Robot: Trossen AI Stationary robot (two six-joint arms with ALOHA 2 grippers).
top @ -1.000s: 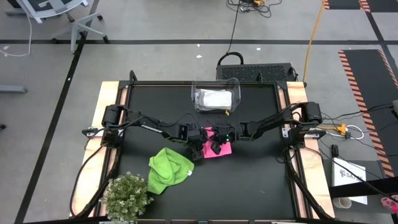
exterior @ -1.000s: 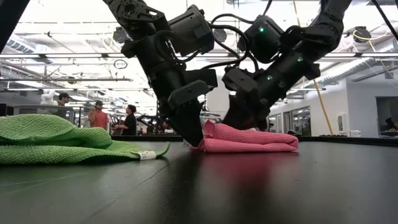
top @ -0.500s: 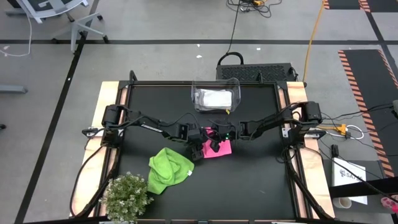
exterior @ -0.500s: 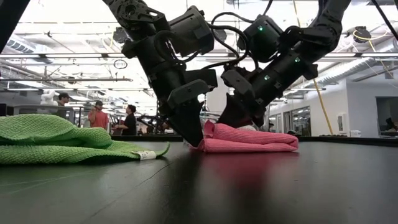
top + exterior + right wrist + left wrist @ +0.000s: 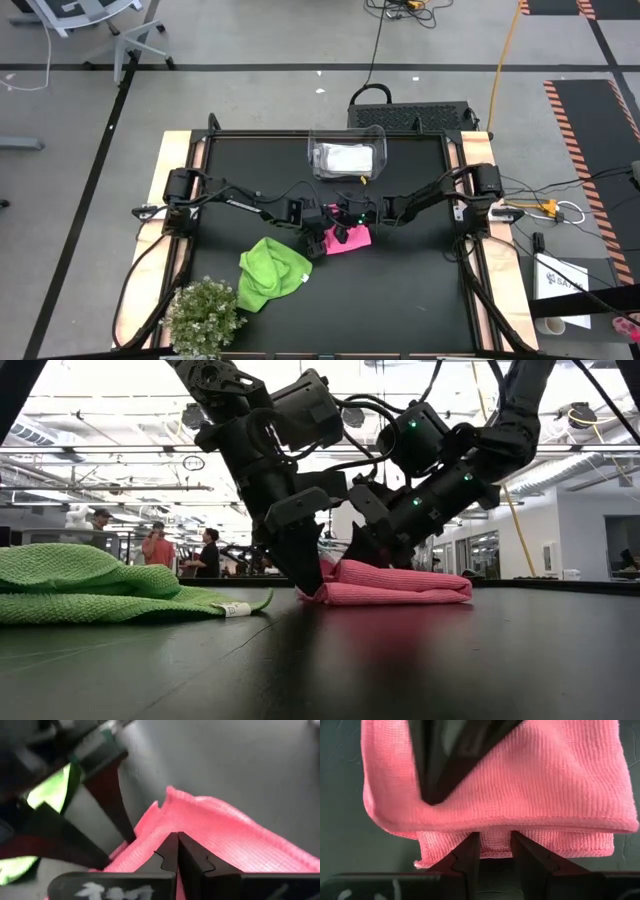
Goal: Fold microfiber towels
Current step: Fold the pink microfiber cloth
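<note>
Pink towel (image 5: 352, 238): folded, mid-surface, long axis left-right, between both arms. Left gripper (image 5: 495, 851): fingers part-spread at its near hem, whether pinching cannot be told. Right gripper (image 5: 177, 851): fingers pressed together atop the fold.

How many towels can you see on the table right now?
3, maybe more hidden. Pink towel mid-table between both grippers; green towel toward the left front, beside the plant; something white, likely folded towels, inside the clear bin at the back.
</note>
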